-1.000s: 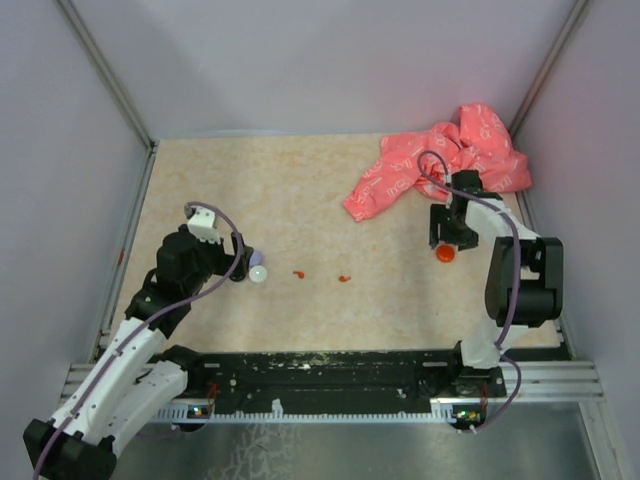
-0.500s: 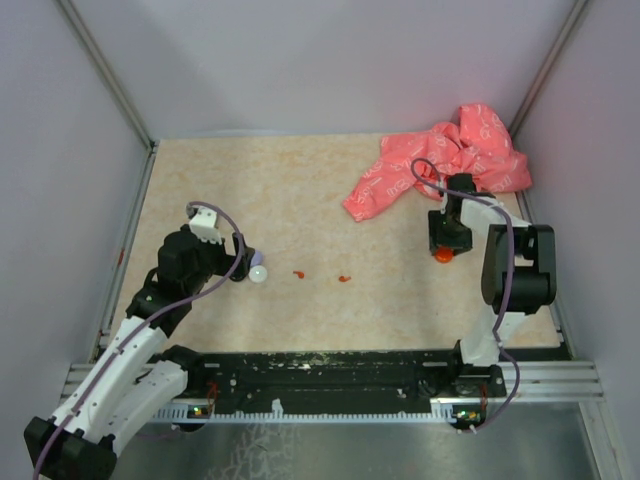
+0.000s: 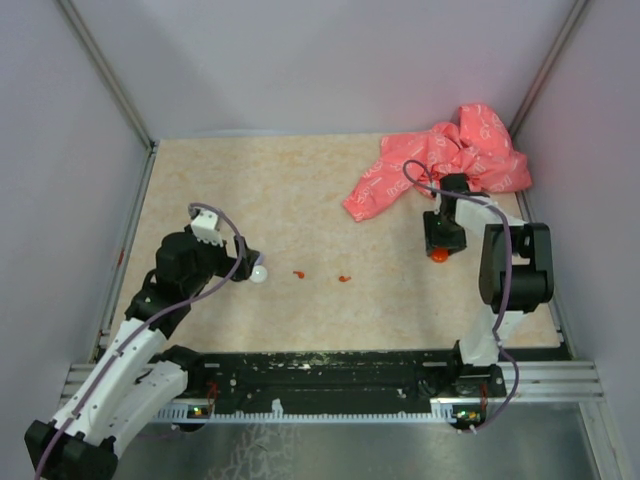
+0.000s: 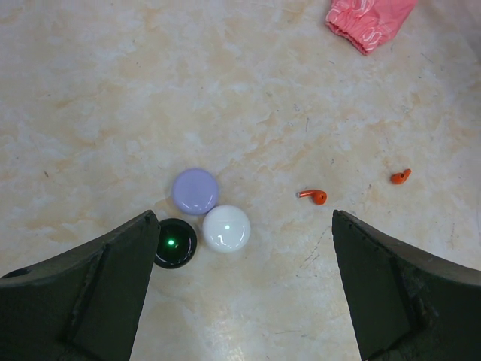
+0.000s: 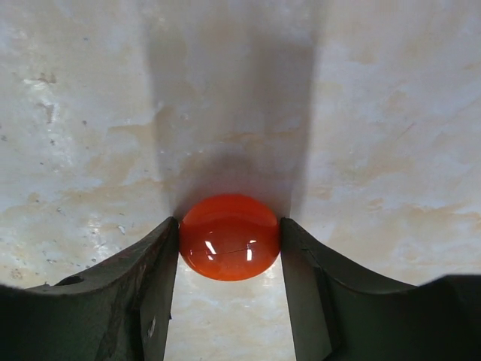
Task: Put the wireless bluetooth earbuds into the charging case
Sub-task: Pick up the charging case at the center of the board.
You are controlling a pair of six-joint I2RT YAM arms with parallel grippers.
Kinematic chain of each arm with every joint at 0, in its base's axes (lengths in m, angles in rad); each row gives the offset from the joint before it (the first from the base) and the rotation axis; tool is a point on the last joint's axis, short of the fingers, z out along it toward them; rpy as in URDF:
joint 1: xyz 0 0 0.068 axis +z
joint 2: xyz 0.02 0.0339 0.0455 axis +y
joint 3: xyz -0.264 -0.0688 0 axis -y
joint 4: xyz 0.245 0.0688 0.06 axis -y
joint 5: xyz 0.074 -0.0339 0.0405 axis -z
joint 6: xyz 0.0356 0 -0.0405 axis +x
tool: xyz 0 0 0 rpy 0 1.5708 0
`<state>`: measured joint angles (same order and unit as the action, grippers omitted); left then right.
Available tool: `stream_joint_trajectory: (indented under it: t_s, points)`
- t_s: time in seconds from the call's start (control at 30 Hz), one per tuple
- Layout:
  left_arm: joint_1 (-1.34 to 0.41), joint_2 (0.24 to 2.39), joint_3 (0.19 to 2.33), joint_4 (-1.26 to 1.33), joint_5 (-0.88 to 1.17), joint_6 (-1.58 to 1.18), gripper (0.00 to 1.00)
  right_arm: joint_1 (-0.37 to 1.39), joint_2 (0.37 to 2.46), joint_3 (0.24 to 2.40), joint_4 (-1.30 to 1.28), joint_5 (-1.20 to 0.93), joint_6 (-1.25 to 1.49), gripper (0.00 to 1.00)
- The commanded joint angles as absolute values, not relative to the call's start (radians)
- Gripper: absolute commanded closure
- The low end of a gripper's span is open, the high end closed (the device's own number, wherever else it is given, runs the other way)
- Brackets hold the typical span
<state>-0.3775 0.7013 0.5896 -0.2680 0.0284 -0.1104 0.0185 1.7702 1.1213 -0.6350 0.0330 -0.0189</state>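
Red-orange earbuds (image 4: 313,196) lie loose in the middle of the desk (image 3: 300,190), well apart from the glossy red charging case (image 5: 229,248) at their 3 o'clock. That dome is slick and rounded, and a low squeeze may squirt it free. The right hand (image 5: 229,226) points down, closed against both its flanks. At 9 o'clock the left hand (image 4: 244,218) hovers spread wide, holding nothing, over three round discs (image 4: 195,190).

Crumpled pink cloth (image 3: 440,165) at far right corner of beige marbled table (image 3: 300,200); black rail (image 3: 330,375) along near edge.
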Motion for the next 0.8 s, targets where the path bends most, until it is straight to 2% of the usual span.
stream_joint_trajectory:
  t_s: [0.0,0.27,0.43,0.63,0.77]
  points:
    - [-0.37,0.669,0.584,-0.212,0.117,-0.109,0.0,0.076,1.729,1.147,-0.6,-0.001,-0.013,0.53]
    - [-0.368,0.65,0.569,-0.116,0.281,-0.216,0.01,0.207,1.578,1.096,-0.44,-0.169,0.033,0.55]
    - [-0.368,0.666,0.548,-0.029,0.351,-0.296,0.02,0.321,1.492,1.086,-0.359,-0.179,0.082,0.55]
    - [-0.37,0.717,0.483,0.191,0.455,-0.418,0.03,0.434,1.385,1.035,-0.171,-0.211,0.315,0.56]
    - [-0.396,0.745,0.467,0.266,0.43,-0.446,0.03,0.522,1.336,1.021,-0.082,-0.175,0.456,0.56]
